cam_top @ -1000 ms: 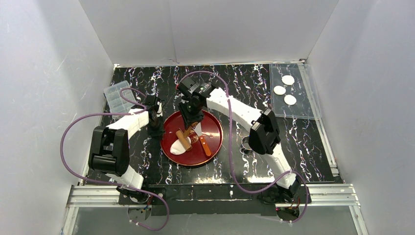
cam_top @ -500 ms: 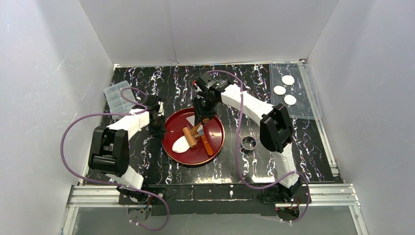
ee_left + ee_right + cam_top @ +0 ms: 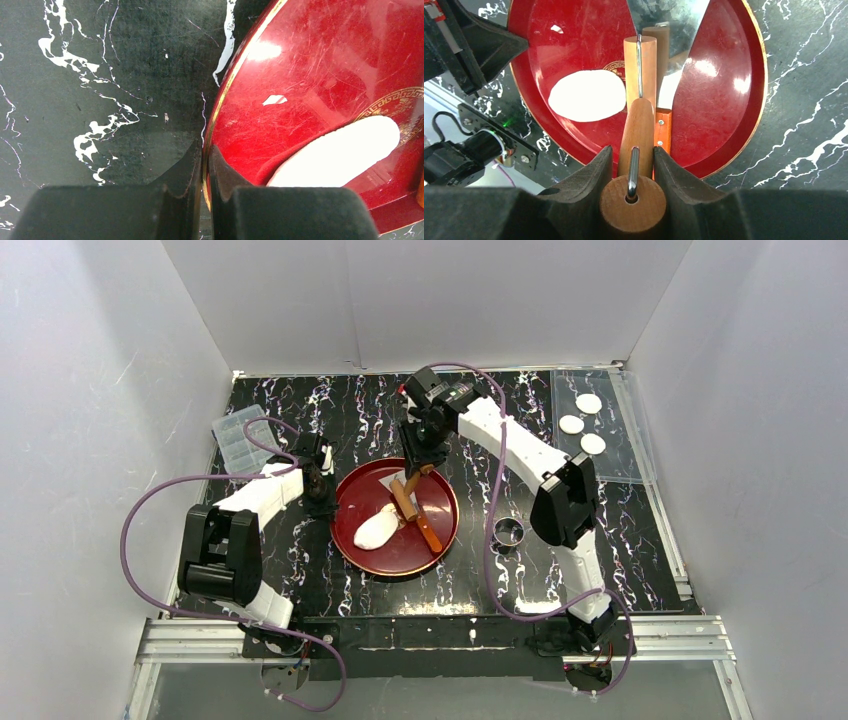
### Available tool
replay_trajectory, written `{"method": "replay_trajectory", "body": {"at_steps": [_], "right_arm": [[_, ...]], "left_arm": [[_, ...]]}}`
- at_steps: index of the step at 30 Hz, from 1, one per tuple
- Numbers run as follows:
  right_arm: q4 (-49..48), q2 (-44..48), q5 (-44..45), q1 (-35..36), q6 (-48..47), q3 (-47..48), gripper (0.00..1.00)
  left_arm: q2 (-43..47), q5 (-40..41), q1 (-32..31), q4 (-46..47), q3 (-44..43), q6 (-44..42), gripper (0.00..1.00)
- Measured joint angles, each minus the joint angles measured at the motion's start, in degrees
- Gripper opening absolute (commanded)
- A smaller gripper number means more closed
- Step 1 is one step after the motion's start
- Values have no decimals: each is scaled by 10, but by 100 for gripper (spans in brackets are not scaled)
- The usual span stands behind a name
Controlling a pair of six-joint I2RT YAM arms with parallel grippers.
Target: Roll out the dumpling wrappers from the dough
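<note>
The dough (image 3: 377,529) lies as a flattened white oblong on the red plate (image 3: 440,502), also seen in the left wrist view (image 3: 340,150) and the right wrist view (image 3: 586,95). My right gripper (image 3: 632,160) is shut on the handle of a wooden rolling pin (image 3: 640,65), whose roller rests on the plate just beside the dough's far end (image 3: 407,498). My left gripper (image 3: 205,155) is shut on the plate's gold rim (image 3: 220,100) at its left side. Three round dumpling wrappers (image 3: 571,424) lie on a clear sheet at the far right.
A knife with an orange handle (image 3: 428,532) lies on the plate beside the rolling pin. A small metal ring (image 3: 508,532) stands on the black marbled table right of the plate. A clear plastic box (image 3: 243,438) sits at the far left.
The right arm has drawn the rolling pin back across the dough, toward the far right of the plate. The left gripper has kept its hold on the rim.
</note>
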State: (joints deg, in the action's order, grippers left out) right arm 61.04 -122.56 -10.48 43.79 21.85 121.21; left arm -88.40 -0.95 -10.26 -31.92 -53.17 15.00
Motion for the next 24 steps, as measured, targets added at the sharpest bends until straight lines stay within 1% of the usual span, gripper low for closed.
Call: {"method": "replay_trajectory", "body": {"at_steps": [6,13,17,24], "right_arm": [[-25,33,-38,0,16,-53,1],[-55,39,-86,44,35,-70,1],[-71,30,-107,66,47,-70,1],[-86,-9,-114,68,59,-74,1]], "left_arm": [[0,0,0,-1,0,0,0],[0,0,0,0,0,0,0],[0,0,0,-1,0,0,0],[-1,8,0,-6,0,-2,0]]}}
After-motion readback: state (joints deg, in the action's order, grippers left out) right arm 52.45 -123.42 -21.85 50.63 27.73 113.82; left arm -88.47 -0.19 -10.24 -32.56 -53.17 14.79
